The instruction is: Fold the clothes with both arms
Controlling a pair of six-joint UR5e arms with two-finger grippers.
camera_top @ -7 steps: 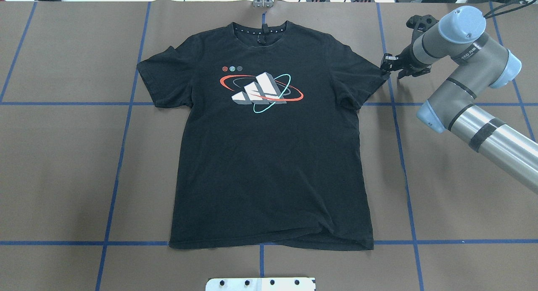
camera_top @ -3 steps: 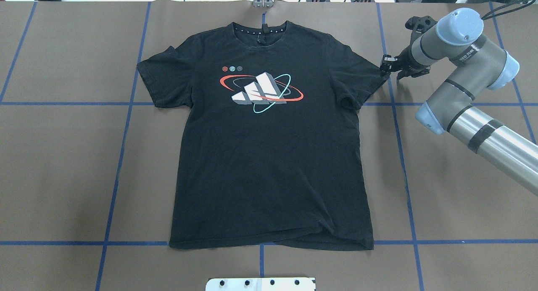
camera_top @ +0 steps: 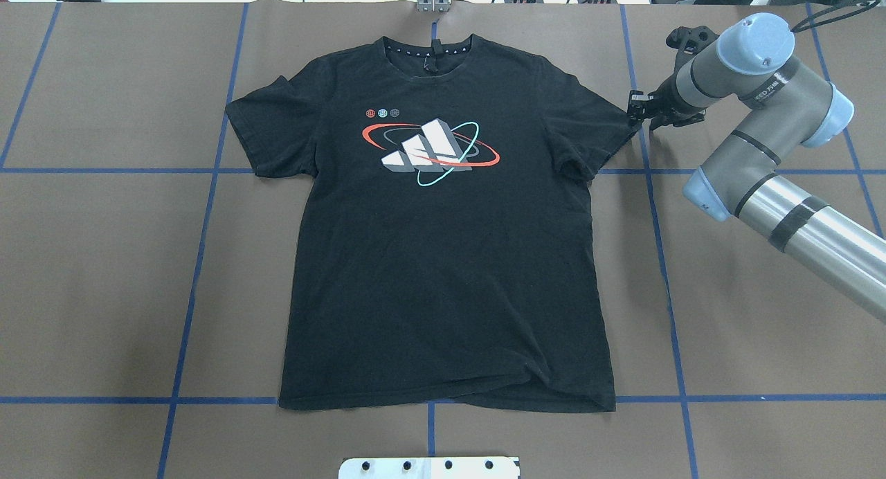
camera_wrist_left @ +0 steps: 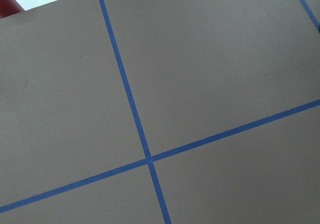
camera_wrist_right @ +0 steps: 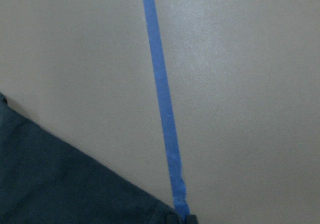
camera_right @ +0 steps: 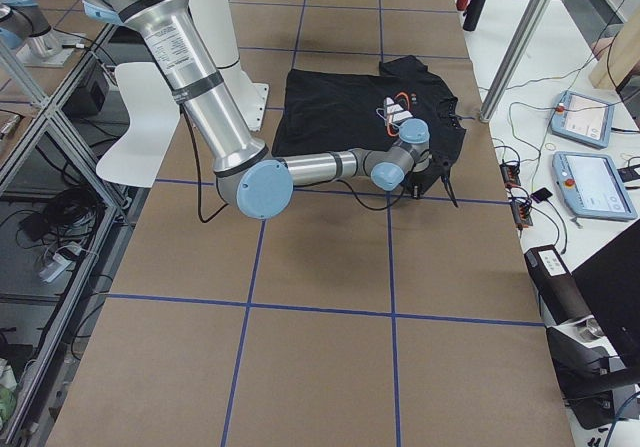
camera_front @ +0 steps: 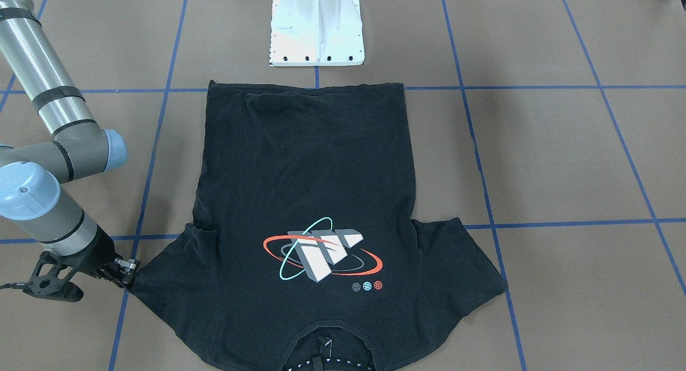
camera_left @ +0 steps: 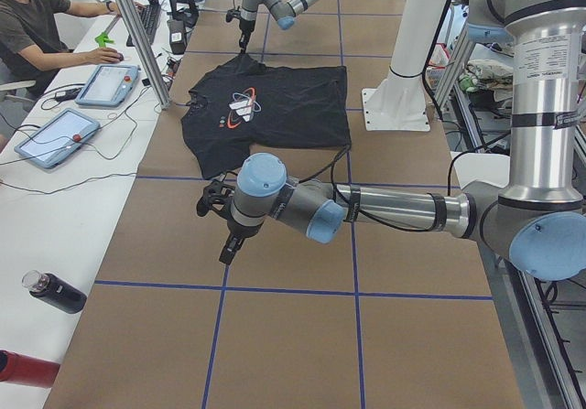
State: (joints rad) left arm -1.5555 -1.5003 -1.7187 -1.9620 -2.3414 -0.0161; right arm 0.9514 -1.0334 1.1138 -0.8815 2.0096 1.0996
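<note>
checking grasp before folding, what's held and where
Cannot tell: right gripper sits at the sleeve tip of the T-shirt, grip unclear. Left gripper is clear of it.

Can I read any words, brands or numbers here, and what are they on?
None can be read for sure.
T-shirt: a picture logo and three globe icons, no words.
Right arm: small white lettering, too blurred to read.
Collar: tiny white marks, too small.

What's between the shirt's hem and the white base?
Nothing but brown table and blue tape separates shirt from base; overhead and front-facing views both show it.
</note>
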